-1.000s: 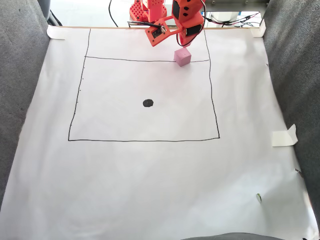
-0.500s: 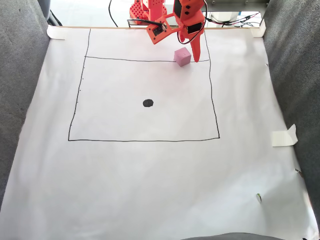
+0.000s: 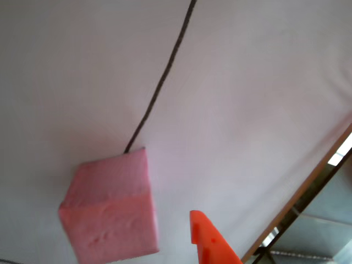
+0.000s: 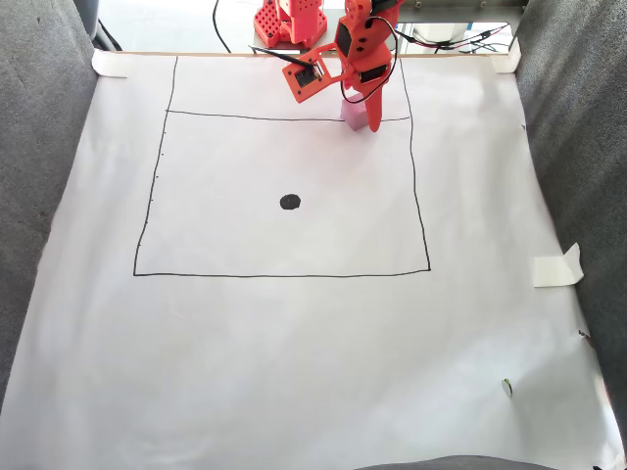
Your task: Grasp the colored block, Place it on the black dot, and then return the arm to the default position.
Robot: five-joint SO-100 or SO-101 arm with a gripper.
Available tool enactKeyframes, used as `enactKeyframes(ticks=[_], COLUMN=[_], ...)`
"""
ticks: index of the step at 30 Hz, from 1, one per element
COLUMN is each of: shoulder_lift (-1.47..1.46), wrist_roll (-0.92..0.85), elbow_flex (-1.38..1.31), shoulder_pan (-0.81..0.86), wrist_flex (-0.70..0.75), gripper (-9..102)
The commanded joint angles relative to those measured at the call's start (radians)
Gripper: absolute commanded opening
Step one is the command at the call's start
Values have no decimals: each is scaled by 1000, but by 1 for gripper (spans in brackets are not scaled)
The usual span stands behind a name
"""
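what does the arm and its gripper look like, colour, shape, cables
The arm is bright orange plastic, built from blocky housings with dark recessed panels. Thin black and red cables loop along it. The gripper ends in long fingers tapering to a point; in the other view one orange fingertip shows small holes.

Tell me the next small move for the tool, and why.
Probably ease down a little further so the fingers straddle the pink block, then close. In the other view one orange fingertip sits beside the block, apparently not yet touching it. The block lies at the drawn line, far from the black dot.
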Motion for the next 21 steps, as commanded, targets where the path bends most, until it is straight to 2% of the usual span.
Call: enactKeyframes(ticks=[1,21], shoulder_lift=[8,-35], wrist_roll=[-15,-34], elbow_flex=[6,20], shoulder_pan=[-8,-3], wrist_flex=[-15,-80], gripper=[46,45])
